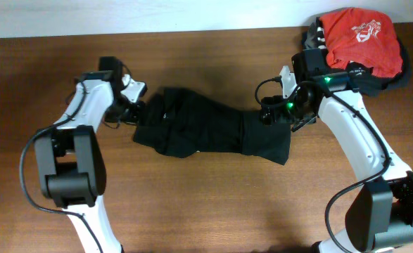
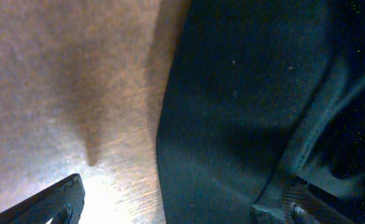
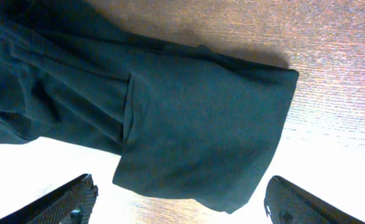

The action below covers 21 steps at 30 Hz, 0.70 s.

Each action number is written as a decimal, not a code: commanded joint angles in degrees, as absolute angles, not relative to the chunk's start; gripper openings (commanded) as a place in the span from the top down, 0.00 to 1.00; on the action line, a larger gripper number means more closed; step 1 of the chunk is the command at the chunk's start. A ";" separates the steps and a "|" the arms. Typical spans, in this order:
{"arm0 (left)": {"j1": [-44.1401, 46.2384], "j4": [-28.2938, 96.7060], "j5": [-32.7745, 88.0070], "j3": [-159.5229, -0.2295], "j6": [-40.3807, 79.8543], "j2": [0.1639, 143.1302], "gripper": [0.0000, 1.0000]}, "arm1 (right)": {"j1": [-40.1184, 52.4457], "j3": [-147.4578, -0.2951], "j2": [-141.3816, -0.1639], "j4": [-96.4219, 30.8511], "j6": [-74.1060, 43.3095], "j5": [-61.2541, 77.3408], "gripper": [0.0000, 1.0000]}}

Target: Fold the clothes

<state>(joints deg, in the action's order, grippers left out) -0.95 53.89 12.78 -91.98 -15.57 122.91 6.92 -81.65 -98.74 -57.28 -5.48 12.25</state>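
So, starting at the left: the left gripper (image 1: 131,107) sits right at the left end of the clothes (image 1: 206,130), and it's spread wide. In its wrist view one finger (image 2: 51,202) is over bare wood and the other (image 2: 294,208) is down against the dark fabric, with the cloth's edge running between them. I can't tell whether it's actually pressing on the cloth.

The clothes are one black bundle, folded into a long bunched strip that runs left to right across the middle of the tabletop (image 1: 213,211). It's wrinkly on the left half, with a flatter folded-over flap at the right end.

The right gripper (image 1: 278,116) is over that right end, jaws wide apart and holding nothing. In the right wrist view the flap (image 3: 201,137) lies flat on the wood, just ahead of the two fingertips and between them.

Off in the far right corner of the tabletop, a red t-shirt (image 1: 357,35) with white print is heaped on some dark garments (image 1: 402,76), just behind the right arm.
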 commanded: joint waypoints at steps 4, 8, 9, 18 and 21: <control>-3.90 52.31 35.05 -91.85 -29.76 126.72 0.01 | 6.72 -82.56 -97.60 -57.43 -4.67 11.53 0.09; -3.92 52.12 38.94 -91.85 -30.09 129.71 0.01 | 6.70 -82.56 -97.60 -57.67 -4.64 11.49 0.09; -3.92 52.10 39.53 -91.85 -30.09 130.34 0.01 | 6.72 -82.56 -97.60 -57.69 -4.67 11.49 0.09; -4.97 54.13 41.17 -92.33 -29.17 130.80 0.99 | 6.72 -82.56 -97.60 -57.65 -4.71 11.33 0.10; -6.94 56.93 41.21 -93.86 -29.17 130.50 0.99 | 6.72 -82.52 -97.86 -57.41 -4.73 11.35 0.46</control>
<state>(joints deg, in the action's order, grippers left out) -4.58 54.65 39.94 -92.38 -28.93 130.41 6.92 -81.65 -98.74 -57.52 -5.45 11.86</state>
